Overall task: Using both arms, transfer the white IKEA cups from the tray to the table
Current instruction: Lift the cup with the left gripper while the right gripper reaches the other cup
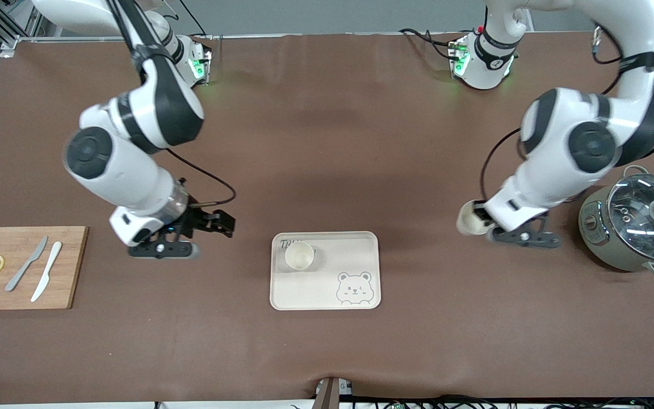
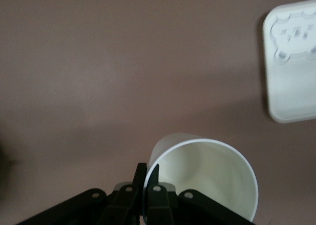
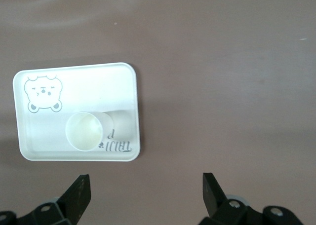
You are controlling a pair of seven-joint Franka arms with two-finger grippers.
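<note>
One small cream-white handleless cup (image 1: 470,218) hangs pinched by its rim in my left gripper (image 1: 483,222) over bare brown-clothed table (image 1: 327,142) near the left arm's end, ready for lowering, while my right gripper (image 1: 213,222) moves spread wide toward the cream bear-face tray (image 1: 327,298), which holds the second cup (image 1: 299,255).

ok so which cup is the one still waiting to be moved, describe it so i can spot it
Find the cream tray with the bear face drawing, mid-table. The cup stands upright in the corner by its lettering, diagonally across from the bear. Unlike the other cup, gripped by the left gripper over bare table, nothing holds it.
</note>
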